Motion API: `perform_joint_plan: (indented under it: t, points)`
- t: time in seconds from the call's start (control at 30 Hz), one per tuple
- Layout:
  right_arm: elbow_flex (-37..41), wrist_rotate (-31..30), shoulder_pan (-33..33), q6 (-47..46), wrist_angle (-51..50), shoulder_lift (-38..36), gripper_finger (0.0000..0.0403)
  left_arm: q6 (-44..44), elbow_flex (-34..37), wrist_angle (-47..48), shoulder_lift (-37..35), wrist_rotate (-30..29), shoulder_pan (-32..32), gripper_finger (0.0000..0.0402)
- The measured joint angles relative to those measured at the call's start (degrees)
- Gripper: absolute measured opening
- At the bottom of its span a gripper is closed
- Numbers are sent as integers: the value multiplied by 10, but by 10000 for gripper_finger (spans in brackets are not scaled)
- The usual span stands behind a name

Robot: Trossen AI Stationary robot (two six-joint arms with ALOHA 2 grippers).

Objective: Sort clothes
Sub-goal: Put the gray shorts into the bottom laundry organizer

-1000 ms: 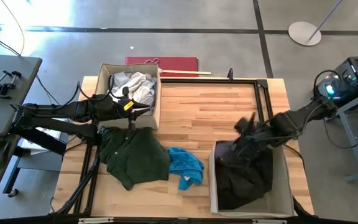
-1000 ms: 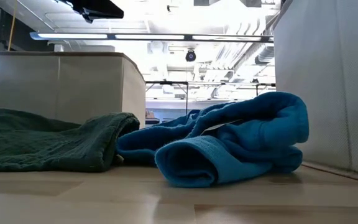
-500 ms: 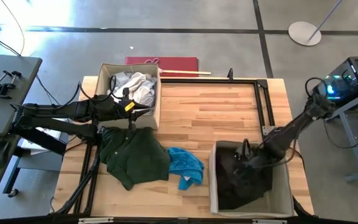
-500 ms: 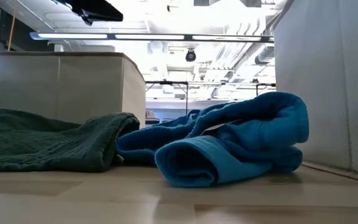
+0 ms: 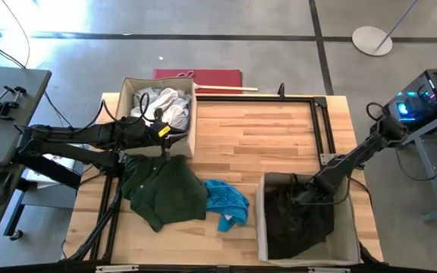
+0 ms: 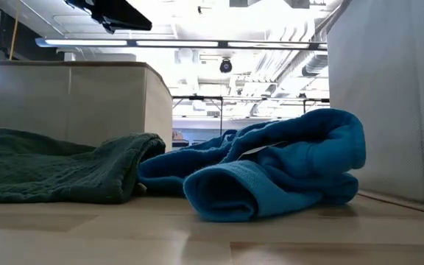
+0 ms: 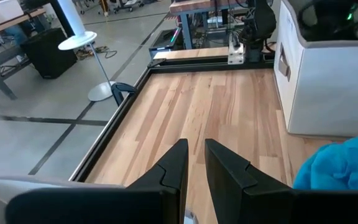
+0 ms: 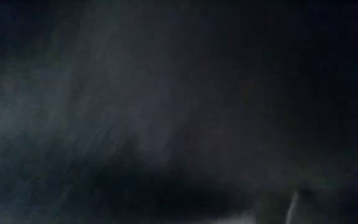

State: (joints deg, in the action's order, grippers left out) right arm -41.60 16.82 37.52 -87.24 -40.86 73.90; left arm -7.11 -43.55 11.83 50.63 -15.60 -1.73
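Now the right arm is down in the dark-clothes box.
Right gripper [image 5: 294, 199] has sunk into the dark clothes [image 5: 298, 224]; its fingers' state I cannot tell. Left gripper [image 7: 194, 163], fingers nearly closed, empty; green garment [image 5: 161, 189] and blue garment [image 5: 226, 201] await on the worktop [image 5: 271, 136].

Dk green garment [image 5: 161, 189], bright blue garment [image 5: 225, 200], beige boxes [image 5: 190, 114], blk clothes [image 5: 298, 220].

Grey concrete floor [image 5: 241, 19]; round white stand base [image 5: 372, 39]; bright ceiling lights [image 6: 227, 43]
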Motion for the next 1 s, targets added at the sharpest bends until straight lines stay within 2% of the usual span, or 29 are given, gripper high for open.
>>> perform_joint_plan:
  t: [0.07, 0.13, 0.23, 0.33, 0.37, 0.43, 0.57, 0.67, 0.8, 0.9, 1.0]
  points:
    - [-72, -2, 0, -15, -100, -8, 190, 0, 0, 1, 1, 0, 0, 44]
    - [-154, -29, 12, -23, -214, -6, 183, 0, 0, 1, 1, 0, 0, 44]
    - [-266, -138, 38, -25, -348, 2, 176, 0, 0, -2, 1, 0, 0, 44]
    - [-333, -296, 60, 2, -385, 3, 173, 7, 0, -1, 1, 0, 0, 44]
    - [-339, -332, 62, 20, -384, 4, 172, 9, 0, -1, 1, 0, 0, 44]
    - [-343, -357, 59, 59, -353, 4, 172, 10, 0, -1, 1, 0, 0, 44]
    - [-285, -328, 36, 127, -271, 5, 172, 15, 0, 1, 1, 0, 0, 44]
    - [-198, -262, 13, 154, -140, 5, 172, 15, 0, 3, 2, 0, 0, 44]
    - [-53, -170, -9, 144, 75, 5, 172, 15, 0, 5, 3, 0, 0, 44]
    - [11, -109, -18, 100, 117, 4, 172, 14, 0, 6, 3, 0, 0, 44]
    - [16, -71, -23, 90, 107, 3, 171, 10, 0, 3, 3, 0, 0, 44]
